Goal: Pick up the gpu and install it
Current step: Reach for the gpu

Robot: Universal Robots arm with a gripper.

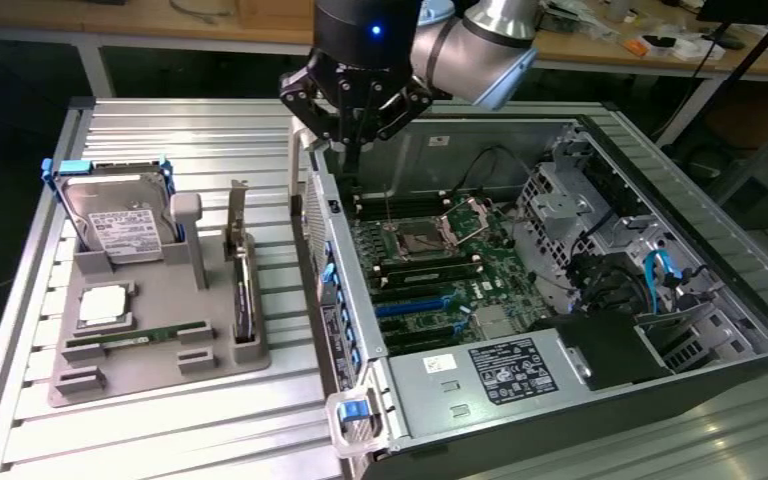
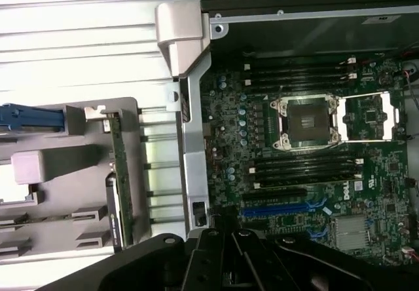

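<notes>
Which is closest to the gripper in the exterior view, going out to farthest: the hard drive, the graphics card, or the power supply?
1. Graphics card, on edge in the tray, just to the exterior view's left of the gripper.
2. Hard drive, further left, upright in the tray.
3. Power supply, at the near end of the case.

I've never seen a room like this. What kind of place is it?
Probably a robot lab or workshop: a robot arm hangs over an open computer case, a hard drive sits in a grey parts holder, and a cluttered workbench stands behind.
</notes>
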